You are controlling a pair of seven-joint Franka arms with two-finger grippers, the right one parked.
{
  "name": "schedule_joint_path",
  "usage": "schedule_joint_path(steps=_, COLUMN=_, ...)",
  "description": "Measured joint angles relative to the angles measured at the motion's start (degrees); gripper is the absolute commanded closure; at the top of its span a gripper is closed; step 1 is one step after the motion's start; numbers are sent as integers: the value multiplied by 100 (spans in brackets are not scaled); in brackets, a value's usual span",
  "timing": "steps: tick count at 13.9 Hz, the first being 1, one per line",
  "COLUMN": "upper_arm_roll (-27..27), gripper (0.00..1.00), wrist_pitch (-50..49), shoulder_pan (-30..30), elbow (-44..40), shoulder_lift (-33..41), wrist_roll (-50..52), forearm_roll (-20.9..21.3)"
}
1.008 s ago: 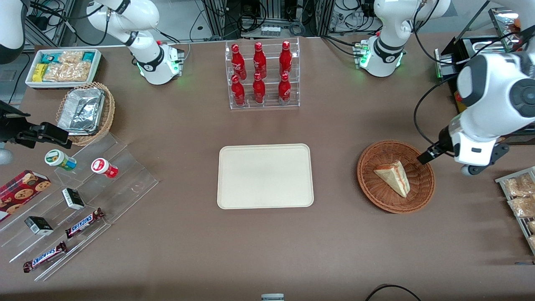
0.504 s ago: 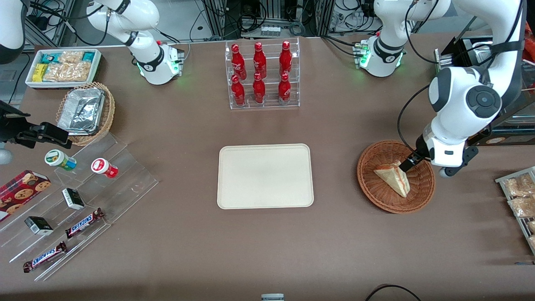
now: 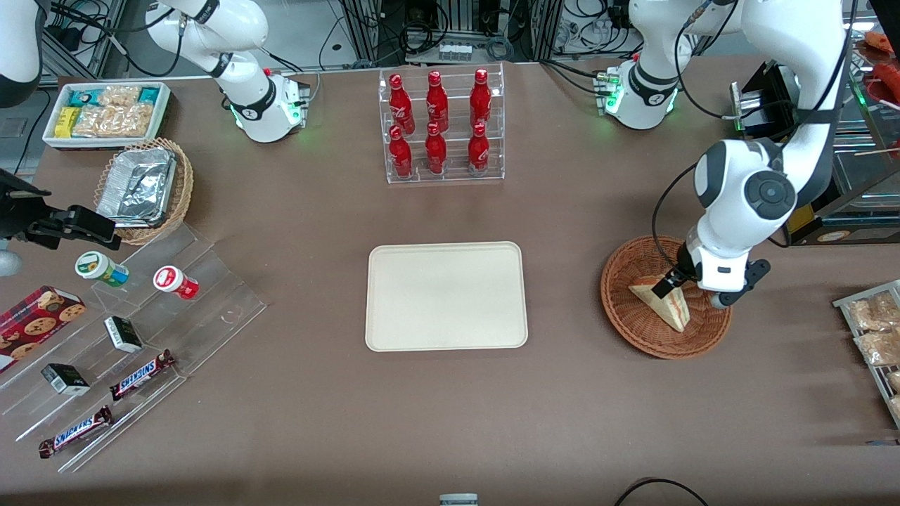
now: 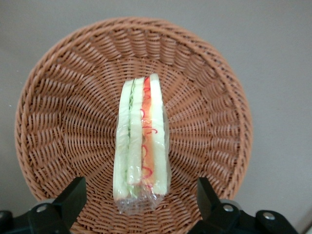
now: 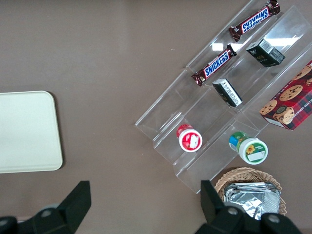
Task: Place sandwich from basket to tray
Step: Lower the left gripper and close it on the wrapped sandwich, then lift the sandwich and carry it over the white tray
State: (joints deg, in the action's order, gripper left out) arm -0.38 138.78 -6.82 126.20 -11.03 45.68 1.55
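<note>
Front view, read from the parked arm's end of the table toward the working arm's: a white box of snack packets [image 3: 105,112], a tan wicker basket holding foil containers [image 3: 144,188], and a clear acrylic stepped stand [image 3: 140,337] carrying 2 Snickers bars [image 3: 140,374] and 2 small round tubs [image 3: 102,269]. At mid-table a clear rack with 6 red bottles [image 3: 441,126] stands farther from the camera than the flat cream-coloured rectangular tray [image 3: 446,296], which has rounded corners and a low rim. Toward the working arm's end sits the round reddish-brown woven wicker basket [image 3: 636,323], and in it lies the small triangular sandwich in clear wrap [image 3: 661,302], its red and green filling stripes showing along the cut edge. The left arm's black two-finger gripper [image 3: 666,283] hangs directly above the sandwich, inside the basket's outline. From the left wrist view, the gripper's fingers [image 4: 73,195] stand wide apart, one on each side of the sandwich [image 4: 141,144], not touching it.
</note>
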Motion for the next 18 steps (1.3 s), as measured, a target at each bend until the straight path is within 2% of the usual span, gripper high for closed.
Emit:
schedule_joint_path(steps=5, upper_arm_roll=1, gripper=2, wrist_pitch=105, shoulder_pan=-1, elbow=16, shoulder_lift=-246, wrist_roll=3, forearm_roll=1)
schedule_joint_path(steps=6, upper_arm_roll=1, gripper=15, wrist_pitch=114, shoulder_pan=-1, elbow=20, shoulder_lift=-294, wrist_roll=24, forearm_roll=1)
schedule_joint_path(steps=8, upper_arm_roll=1, gripper=70, wrist_pitch=143, shoulder_pan=-1, elbow=21, shoulder_lift=-363, wrist_roll=88, forearm_roll=1)
schedule_joint_path(steps=9, upper_arm_roll=1, gripper=94, wrist_pitch=153, shoulder_pan=-1, elbow=21, shoulder_lift=-374, wrist_roll=110, forearm_roll=1)
schedule_joint_path(steps=10, upper_arm_roll=1, gripper=100, wrist_pitch=156, shoulder_pan=-1, elbow=21, shoulder_lift=-377, wrist_roll=123, forearm_roll=1)
schedule_joint_path(steps=16, upper_arm_roll=1, gripper=100, wrist_pitch=69, shoulder_pan=-1, elbow=-168, shoulder_lift=-356, wrist_roll=143, forearm_roll=5)
schedule_joint_path(steps=18, upper_arm_roll=0, gripper=100, wrist_pitch=-653, shoulder_pan=-5, elbow=-496, shoulder_lift=-226, wrist_roll=140, forearm_roll=46)
